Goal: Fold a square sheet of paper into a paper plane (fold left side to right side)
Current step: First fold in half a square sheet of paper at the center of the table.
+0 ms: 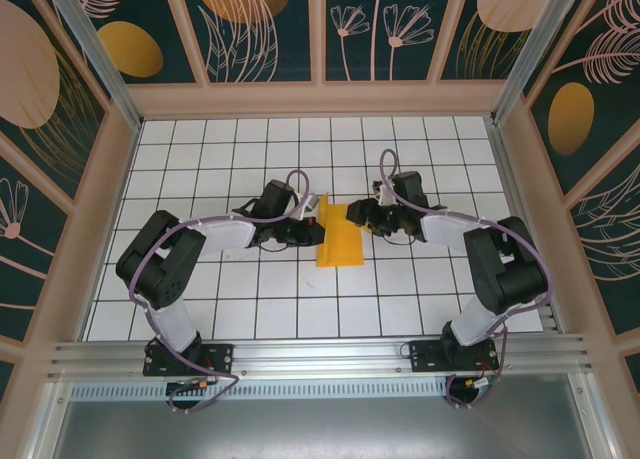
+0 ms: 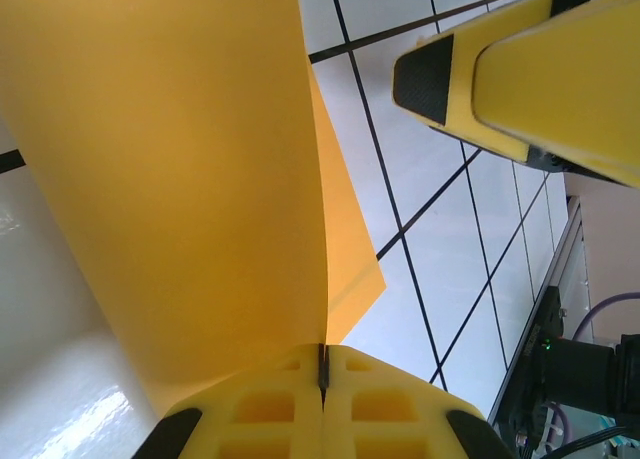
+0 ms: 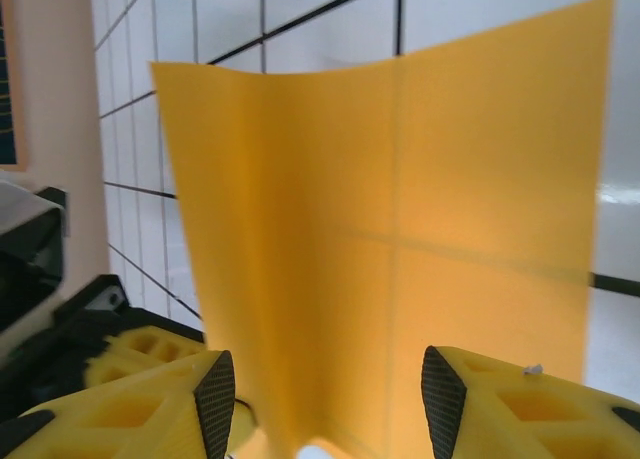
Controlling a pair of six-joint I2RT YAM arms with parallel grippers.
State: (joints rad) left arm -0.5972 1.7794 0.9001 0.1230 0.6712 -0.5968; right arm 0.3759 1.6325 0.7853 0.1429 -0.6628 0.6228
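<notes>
The square sheet of paper [image 1: 341,241] is orange-yellow and sits mid-table, its left part lifted and curled between the two arms. My left gripper [image 1: 312,215] is shut on an edge of the sheet. In the left wrist view the closed jaws [image 2: 322,357] pinch the paper [image 2: 180,179], which rises in a broad curve. My right gripper [image 1: 363,218] stands open. In the right wrist view its fingertips [image 3: 216,397] are above the sheet's flat part without squeezing it, and the table's grid lines show faintly through the paper. A right finger [image 2: 520,79] shows beyond the sheet in the left wrist view.
The white table [image 1: 250,299] is ruled with black grid lines. Beige frame walls with dark floral panels [image 1: 270,29] enclose it on three sides. An aluminium rail [image 1: 320,357] carrying both arm bases runs along the near edge.
</notes>
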